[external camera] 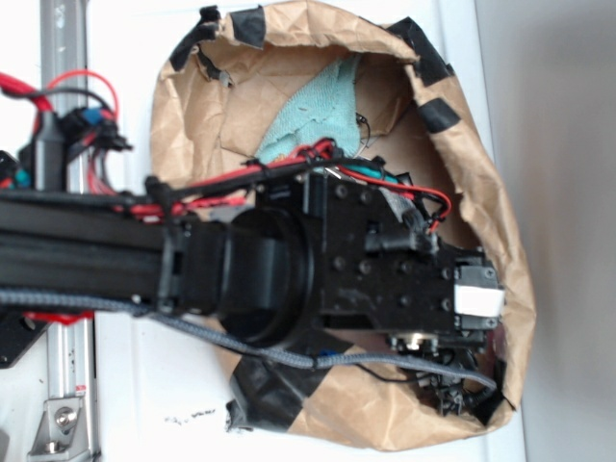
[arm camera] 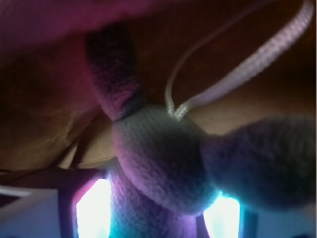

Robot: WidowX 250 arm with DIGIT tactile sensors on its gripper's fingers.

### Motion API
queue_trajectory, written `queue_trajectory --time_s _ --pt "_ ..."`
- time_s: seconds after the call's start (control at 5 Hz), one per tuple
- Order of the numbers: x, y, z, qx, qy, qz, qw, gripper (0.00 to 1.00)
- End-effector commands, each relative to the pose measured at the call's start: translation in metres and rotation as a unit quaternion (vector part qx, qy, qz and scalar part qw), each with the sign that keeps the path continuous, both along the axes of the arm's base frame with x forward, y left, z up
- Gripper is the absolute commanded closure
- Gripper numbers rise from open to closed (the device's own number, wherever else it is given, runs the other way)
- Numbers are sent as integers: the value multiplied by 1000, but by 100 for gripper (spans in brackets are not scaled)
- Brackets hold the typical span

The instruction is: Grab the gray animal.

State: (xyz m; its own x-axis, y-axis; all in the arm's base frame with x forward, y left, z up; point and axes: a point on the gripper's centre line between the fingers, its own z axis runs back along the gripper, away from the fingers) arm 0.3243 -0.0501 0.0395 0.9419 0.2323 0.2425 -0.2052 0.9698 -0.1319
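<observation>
Where the exterior view looks straight down, a wide crumpled brown paper bag [external camera: 472, 173] patched with black tape at its rim lies open on a white table [external camera: 144, 404], and it fills most of the picture. Across it from the left reaches the black robot arm [external camera: 115, 255], a thick boxy limb trailing red wires and a grey braided cable, its wrist block lowered into the bag's hollow. A teal knitted cloth [external camera: 313, 111] lies crumpled against the bag's upper inner wall, just beyond the arm and partly covered by it. The gripper [external camera: 476, 303] sits at the right end of the arm, deep in the bag near its right wall, and from above only its black housing and a white tag show, with the toy hidden beneath it.

In the wrist view the gray animal [arm camera: 163, 163], a small soft dark-gray plush toy with a rounded body, fills the middle at very close range. A long fuzzy limb or ear of it rises toward the upper left, a second rounded lobe bulges to the right, and a pale cord loops off its top. Two glowing fingertips [arm camera: 91, 208] stand on either side of its lower body; the picture is blurred, but they seem to be pinching the plush between them.
</observation>
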Motion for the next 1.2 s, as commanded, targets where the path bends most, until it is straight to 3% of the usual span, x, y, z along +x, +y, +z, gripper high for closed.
queue_trajectory --time_s 0.0,0.2,0.4,0.6,1.0 --pt "-24 46 104 35 -53 -14 998 100" --pt "-42 56 140 119 -42 -50 991 100" --pt "-57 52 170 131 -3 -64 989 100" --pt "-68 47 182 146 16 -62 987 100" --pt "-83 56 182 116 12 -63 991 100"
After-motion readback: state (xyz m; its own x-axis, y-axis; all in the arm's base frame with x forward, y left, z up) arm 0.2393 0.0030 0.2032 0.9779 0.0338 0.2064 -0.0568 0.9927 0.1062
